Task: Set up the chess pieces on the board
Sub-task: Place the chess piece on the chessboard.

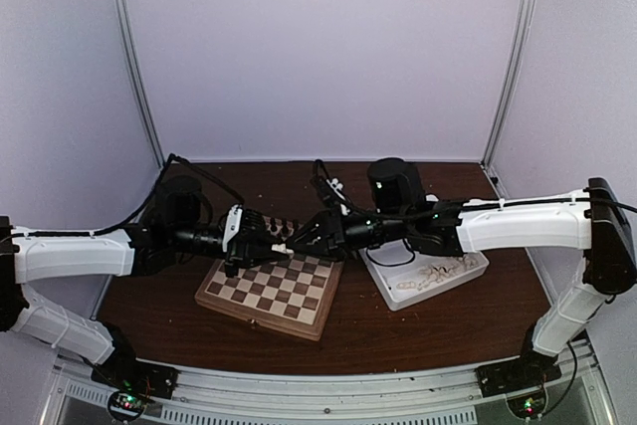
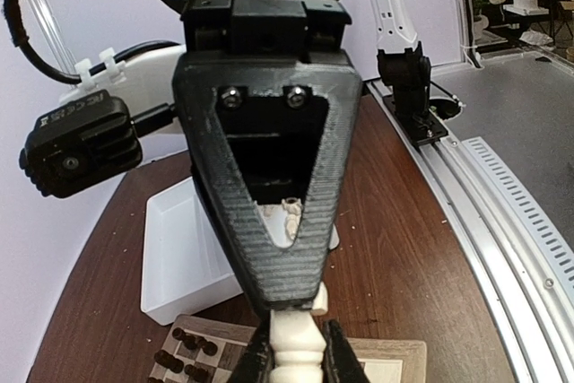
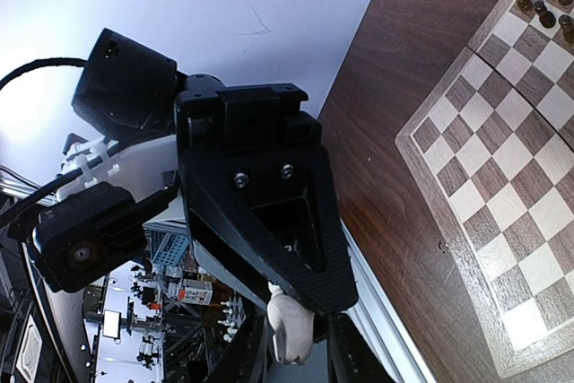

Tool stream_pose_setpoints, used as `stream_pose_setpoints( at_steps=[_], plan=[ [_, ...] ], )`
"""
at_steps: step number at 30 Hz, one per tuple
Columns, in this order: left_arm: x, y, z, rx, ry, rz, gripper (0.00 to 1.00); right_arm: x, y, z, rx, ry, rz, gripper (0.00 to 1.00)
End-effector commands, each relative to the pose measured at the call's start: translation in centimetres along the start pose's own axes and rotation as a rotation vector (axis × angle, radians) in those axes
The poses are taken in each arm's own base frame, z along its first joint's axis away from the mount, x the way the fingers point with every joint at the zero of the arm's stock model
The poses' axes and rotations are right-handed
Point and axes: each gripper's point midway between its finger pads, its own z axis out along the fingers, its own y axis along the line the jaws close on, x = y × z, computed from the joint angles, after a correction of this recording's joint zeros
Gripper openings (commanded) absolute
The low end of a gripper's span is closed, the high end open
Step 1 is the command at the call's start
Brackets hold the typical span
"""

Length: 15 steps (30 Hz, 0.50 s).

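Left gripper (image 2: 296, 361) and right gripper (image 3: 291, 358) meet tip to tip above the middle of the board (image 1: 269, 292), the left arm reaching in from the left and the right arm from the right. One cream chess piece (image 2: 296, 345) sits between them, clear of the squares. In the left wrist view the left jaws pinch it from both sides, with the tip of the right gripper touching its top. In the right wrist view the right jaws flank the same piece closely, but whether they press on it cannot be told. The board lies at an angle on the brown table (image 1: 418, 333). Dark pieces (image 2: 185, 347) stand grouped along its far-left squares. A white tray (image 1: 396, 294) sits just right of the board, with further cream chess pieces (image 1: 434, 276) lying in it.
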Motion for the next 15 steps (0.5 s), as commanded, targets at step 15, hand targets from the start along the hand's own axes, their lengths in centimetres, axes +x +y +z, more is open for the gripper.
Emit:
stream_pose_setpoints(
  at_steps=[15],
  plan=[
    [-1.3, 0.6, -0.6, -0.078, -0.048, 0.088, 0.37, 0.1, 0.2, 0.5, 0.031, 0.012, -0.051, 0.00]
  ],
)
